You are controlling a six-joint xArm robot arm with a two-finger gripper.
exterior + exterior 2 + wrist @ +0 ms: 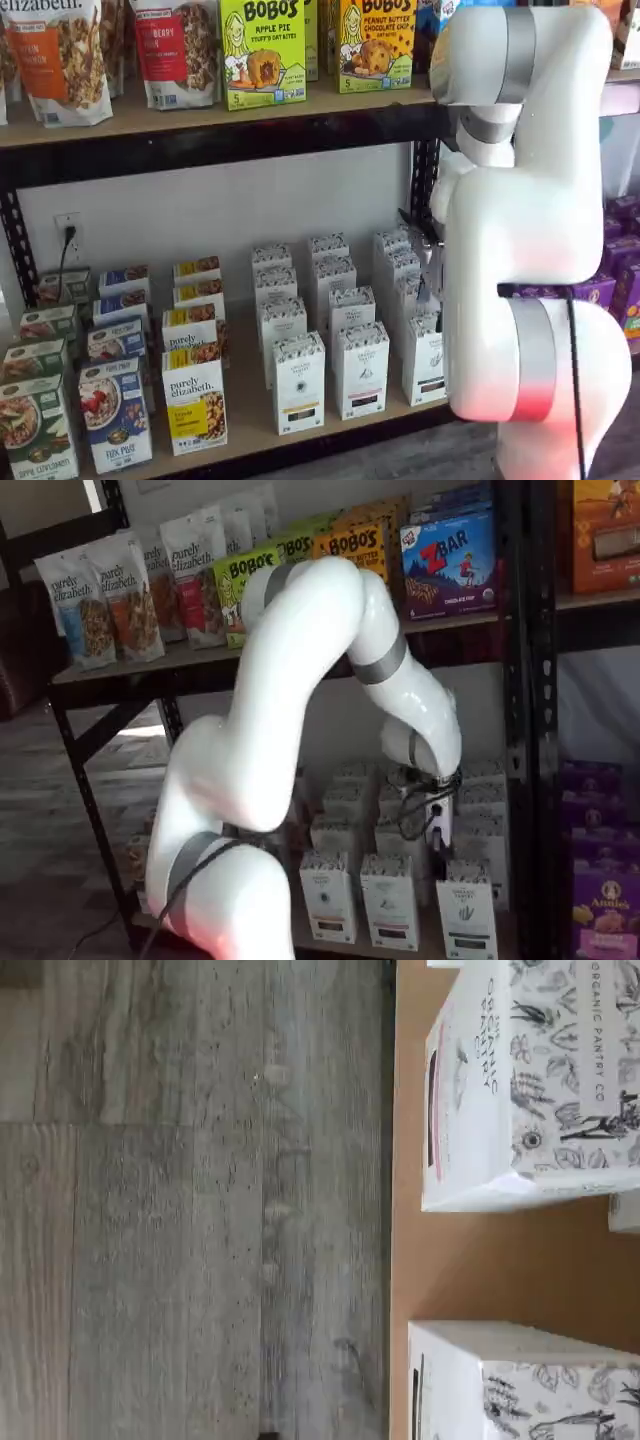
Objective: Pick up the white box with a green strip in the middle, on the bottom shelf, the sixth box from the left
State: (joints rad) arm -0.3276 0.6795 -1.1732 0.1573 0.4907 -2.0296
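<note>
**Arm.** The white arm (300, 700) stands nearest, between the cameras and the rack. Its wrist is lowered to the level of the bottom row. The jaws are hidden behind the wrist and a black cable (415, 815) in both shelf views, so I cannot tell whether they are wide or narrow. Nothing is seen held.

**Desk.** The desk (480, 1260) is the lowest tan board of the rack. In the wrist view its front edge shows against the grey floor (180, 1210).

**Target.** This is judged to be the white box (467, 912) at the right end of the front row. It stands upright at the desk's front edge, just below the wrist, and its plant print looks black. In a shelf view the same box (424, 358) is partly covered by the arm.

**Neighbours.** A similar white carton (390, 900) stands just beside it, with a gap between. More cartons stand in rows behind.

**Handling, judged.**
- It is a light, stiff cardboard carton, though the panels may dent under a hard squeeze.
- The printed faces look smooth and may slip.
- Take hold across the two narrow side walls in the upper half, using the gaps on either side.

**Beyond.** Snack boxes (262, 50) fill the upper shelf.
</note>
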